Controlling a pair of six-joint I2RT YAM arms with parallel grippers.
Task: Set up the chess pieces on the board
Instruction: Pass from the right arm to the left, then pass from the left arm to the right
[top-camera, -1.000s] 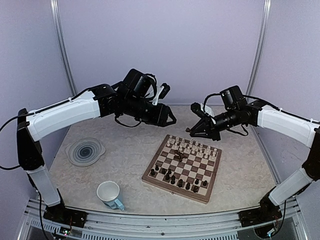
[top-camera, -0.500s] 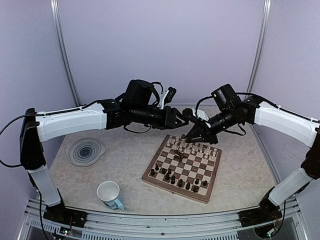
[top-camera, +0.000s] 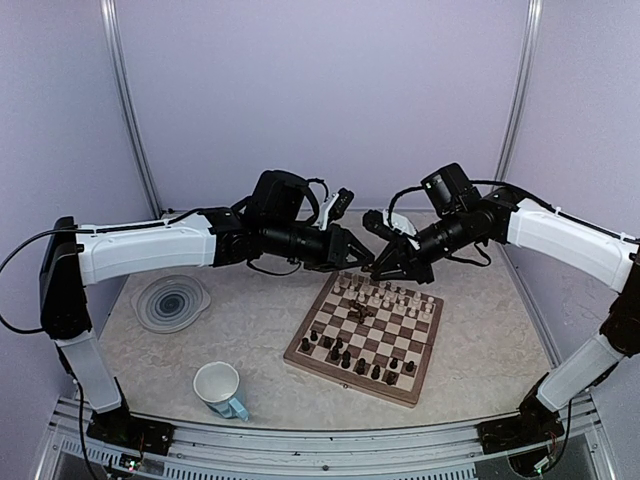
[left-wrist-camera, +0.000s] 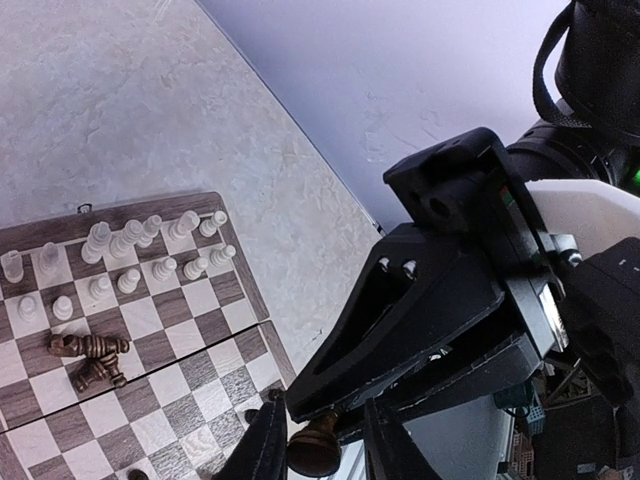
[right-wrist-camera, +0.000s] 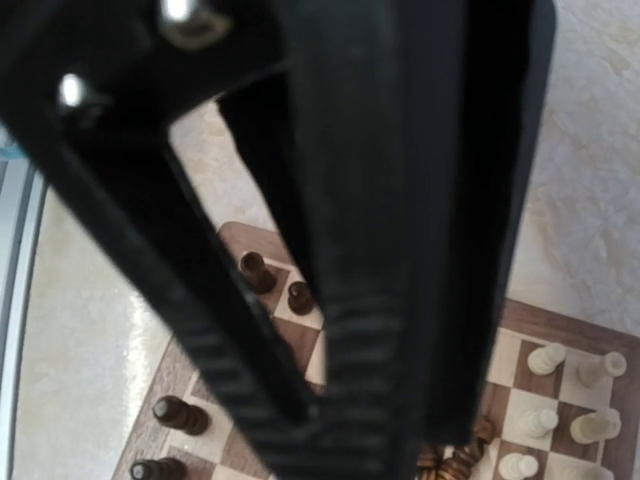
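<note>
Evidently a handover above the board (top-camera: 340, 371): your right hand (top-camera: 377, 270) pinches a dark piece (left-wrist-camera: 314, 452); your left hand (left-wrist-camera: 322, 448) flanks it, grip indeterminate.

Pale marbled tabletop (top-camera: 250, 310) with three items resting on it.
Square wooden chessboard with dark brown and cream squares and light-brown border (top-camera: 312, 314) sits right of centre, turned at an angle to the table edge. Round grey swirl-patterned plate (top-camera: 170, 301) lies flat on the left, well apart from the board. White mug with light blue handle (top-camera: 218, 388) stands upright near the front edge, between plate and board.
</note>
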